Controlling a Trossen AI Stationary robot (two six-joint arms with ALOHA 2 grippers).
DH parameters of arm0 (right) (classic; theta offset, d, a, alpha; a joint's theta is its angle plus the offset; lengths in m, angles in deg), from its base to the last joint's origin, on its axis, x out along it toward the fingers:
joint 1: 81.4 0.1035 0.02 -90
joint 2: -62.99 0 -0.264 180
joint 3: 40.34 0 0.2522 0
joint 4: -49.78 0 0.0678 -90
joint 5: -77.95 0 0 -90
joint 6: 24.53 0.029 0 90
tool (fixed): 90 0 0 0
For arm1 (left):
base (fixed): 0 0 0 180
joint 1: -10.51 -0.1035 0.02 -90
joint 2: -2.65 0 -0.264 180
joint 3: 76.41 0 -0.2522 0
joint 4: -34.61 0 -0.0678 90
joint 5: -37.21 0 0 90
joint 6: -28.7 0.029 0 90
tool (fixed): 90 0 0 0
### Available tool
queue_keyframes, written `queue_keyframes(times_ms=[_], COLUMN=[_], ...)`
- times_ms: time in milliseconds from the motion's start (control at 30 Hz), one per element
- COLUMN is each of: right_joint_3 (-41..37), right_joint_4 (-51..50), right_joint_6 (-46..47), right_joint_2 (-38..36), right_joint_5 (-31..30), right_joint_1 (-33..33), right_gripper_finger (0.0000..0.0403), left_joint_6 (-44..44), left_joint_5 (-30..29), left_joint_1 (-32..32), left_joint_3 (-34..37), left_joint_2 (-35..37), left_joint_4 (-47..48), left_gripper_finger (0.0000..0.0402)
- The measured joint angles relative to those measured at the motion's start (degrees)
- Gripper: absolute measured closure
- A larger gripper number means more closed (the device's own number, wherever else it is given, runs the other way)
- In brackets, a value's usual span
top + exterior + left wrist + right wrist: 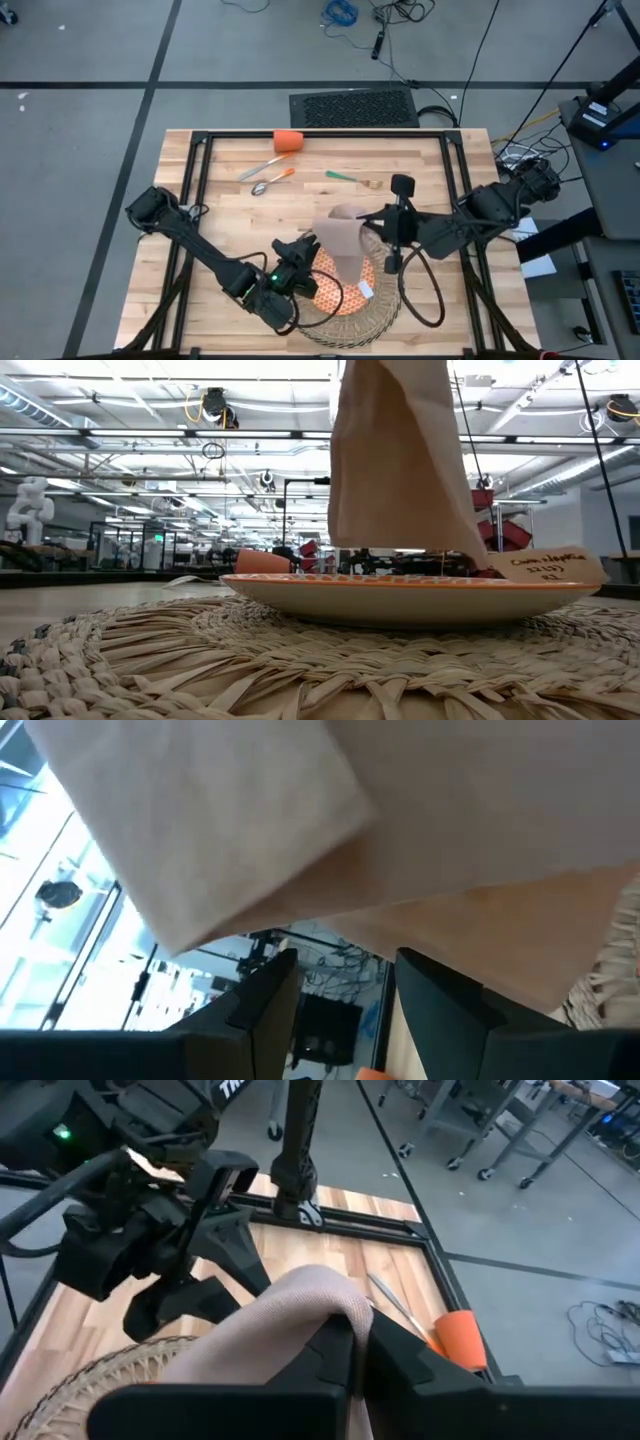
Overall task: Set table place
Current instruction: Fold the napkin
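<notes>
Woven placemat (200, 660) carries plate (400, 595) on bench (230, 210); right pincer (355, 1345), clamped on napkin (343, 240), hangs it over plate, left pincer (300, 262) open alongside; napkin-placing step, next needs lowering beside plate, then release.

Table (230, 160) seen whole from straight above in high view. Low view set at mat (200, 660) level, very close to plate (400, 598), facing the room. Wrist views aimed past own fingers, close on napkin (300, 810). Napkin shared by all four views.
</notes>
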Motion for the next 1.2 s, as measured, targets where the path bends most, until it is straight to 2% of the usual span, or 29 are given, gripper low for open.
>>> queue_keyframes(times_ms=[267,400,800,1200], right_joint_3=[0.0,0.0,0.0,0.0], right_joint_4=[2.44,2.37,2.71,2.64], right_joint_6=[1.75,3.81,7.36,7.68], right_joint_2=[0.0,0.0,0.0,-0.02], right_joint_5=[0.17,2.57,2.8,3.05], right_joint_1=[-1.07,-2.3,-4.34,-6.19], right_gripper_finger=[0.0403,0.0403,0.0403,0.0403], left_joint_6=[-0.34,0.22,7.08,8.67], left_joint_5=[-0.84,-1.01,-1.99,-1.56], left_joint_1=[-0.58,-0.67,-0.5,-0.37], left_joint_3=[0.01,0.01,-0.03,-0.08], left_joint_2=[0.1,0.11,0.11,0.13], left_joint_4=[-0.82,-2.24,-7.89,-8.52], left_gripper_finger=[0.0244,0.0253,0.0265,0.0265])
